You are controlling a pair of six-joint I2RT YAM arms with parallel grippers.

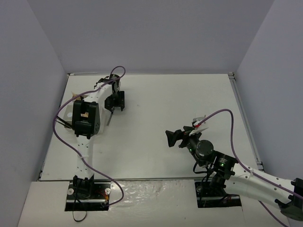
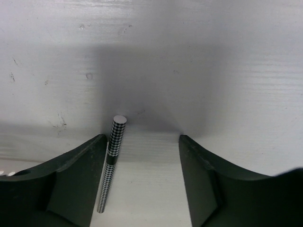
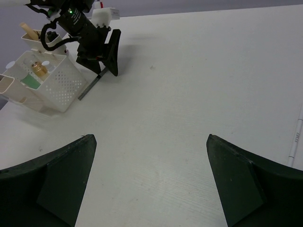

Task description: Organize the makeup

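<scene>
Jaws on your left gripper (image 2: 142,139) stand apart, not clamped on anything. A thin round pencil (image 2: 112,161) lies flat on the table (image 2: 199,56) in the gap. It has a black-and-white houndstooth wrap, a flat pale end cap and a dark band partway down. It runs along the finger (image 2: 75,179) on the left of the wrist view, and you can't tell whether it touches. The other finger is well apart from it. Both fingers are matte black with curved inner faces.

Your right gripper (image 3: 150,137) is spread wide with nothing between its fingers, hovering over bare white tabletop that has faint grain and small scuffs.

From the right wrist view, the pencil pokes out slantwise under the left gripper, one end just beside the white perforated plastic tray (image 3: 61,90). One tray compartment holds a gold bottle and a white-capped one with green on it. A tan wooden stick (image 3: 27,31) stands tilted in a rear compartment.

In the top view the left arm covers most of the tray.
</scene>
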